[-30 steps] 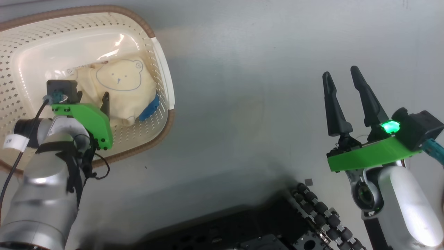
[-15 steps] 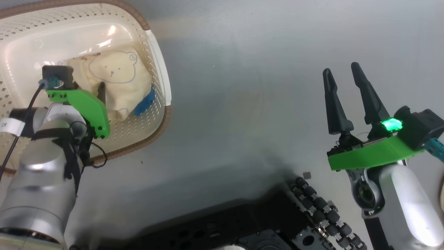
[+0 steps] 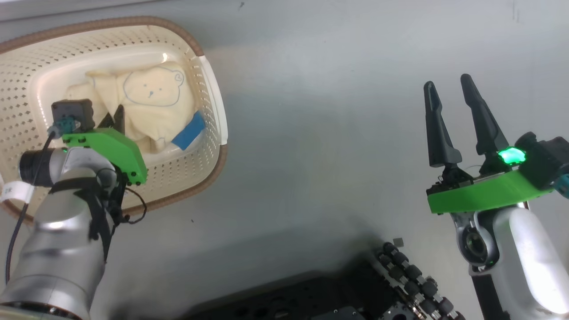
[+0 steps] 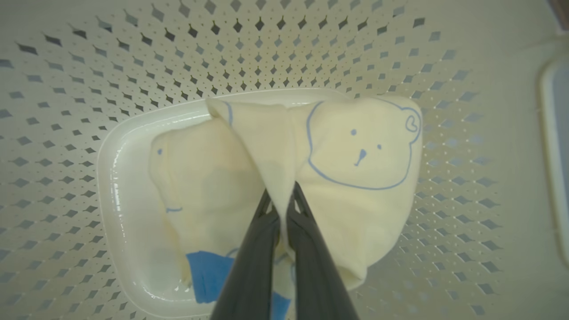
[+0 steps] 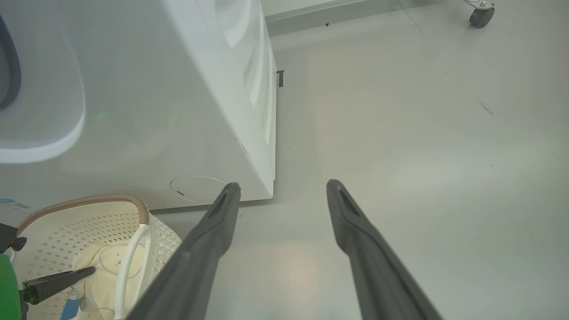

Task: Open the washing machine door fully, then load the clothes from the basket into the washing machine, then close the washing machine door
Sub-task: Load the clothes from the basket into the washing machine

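Tightly closed, the left fingers [image 4: 253, 258] pinch a raised fold of the cream clothes [image 4: 355, 151] inside the perforated basket [image 4: 133, 66]. The fold runs on ahead of their tips, with the bear print to their right and the blue trim near their base. The right fingers [image 5: 200, 249] stand wide apart, empty, above grey floor [image 5: 422, 133] beside the washing machine [image 5: 178, 89].

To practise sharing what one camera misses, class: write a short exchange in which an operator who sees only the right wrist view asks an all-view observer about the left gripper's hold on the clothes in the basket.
Operator: Is the left gripper shut on the clothes?
Observer: Yes. In the left wrist view, both fingers pinch a raised fold.
Operator: Where on the fabric?
Observer: In that view, just left of the bear drawing and above a blue trim.
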### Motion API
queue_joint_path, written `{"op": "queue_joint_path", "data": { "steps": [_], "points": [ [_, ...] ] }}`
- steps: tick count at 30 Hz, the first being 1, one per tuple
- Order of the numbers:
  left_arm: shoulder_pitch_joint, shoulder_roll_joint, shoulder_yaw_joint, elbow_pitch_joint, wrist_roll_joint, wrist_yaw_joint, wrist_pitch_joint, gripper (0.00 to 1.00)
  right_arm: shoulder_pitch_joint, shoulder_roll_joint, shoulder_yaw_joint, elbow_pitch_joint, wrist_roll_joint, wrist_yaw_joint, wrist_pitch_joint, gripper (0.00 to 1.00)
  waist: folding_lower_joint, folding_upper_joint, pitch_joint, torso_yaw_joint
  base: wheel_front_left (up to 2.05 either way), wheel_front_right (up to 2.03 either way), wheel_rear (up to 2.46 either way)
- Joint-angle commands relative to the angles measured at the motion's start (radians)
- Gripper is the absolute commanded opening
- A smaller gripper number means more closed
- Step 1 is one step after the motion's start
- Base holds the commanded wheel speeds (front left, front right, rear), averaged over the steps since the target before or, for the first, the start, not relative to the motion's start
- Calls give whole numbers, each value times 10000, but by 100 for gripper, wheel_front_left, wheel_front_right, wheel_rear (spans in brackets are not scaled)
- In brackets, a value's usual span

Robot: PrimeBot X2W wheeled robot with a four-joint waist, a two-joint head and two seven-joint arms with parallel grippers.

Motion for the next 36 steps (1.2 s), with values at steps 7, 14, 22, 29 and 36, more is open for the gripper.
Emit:
{"op": "queue_joint_path", "data": {
  "steps": [7, 14, 22, 29, 36],
  "points": [
    [1096, 35, 327, -1011, -243, -74, -793, 0, 316, -15, 115, -87, -170, 0, -64, 100, -1, 0, -1188, 403, 0, 0, 0],
    [2473, -59, 1195, -3553, -380, 9, -817, 0, 440, -40, 78, 96, -299, 0, -64, 100, -1, 0, -2205, 717, 0, 0, 0],
    [4186, -195, 2387, -6895, 178, 301, -819, 0, 718, -172, 166, 357, -315, 0, -65, 100, -1, 0, -3421, 978, 0, 0, 0],
    [4941, -306, 2854, -8356, 648, 427, -819, 0, 886, -222, 285, 536, -260, 0, -65, 100, -1, 0, -4309, 979, 0, 0, 0],
    [5329, -398, 3113, -9296, 898, 476, -819, 0, 1164, -230, 375, 659, -181, 0, -65, 100, -1, 0, -5125, 879, 0, 0, 0]
  ]
}}
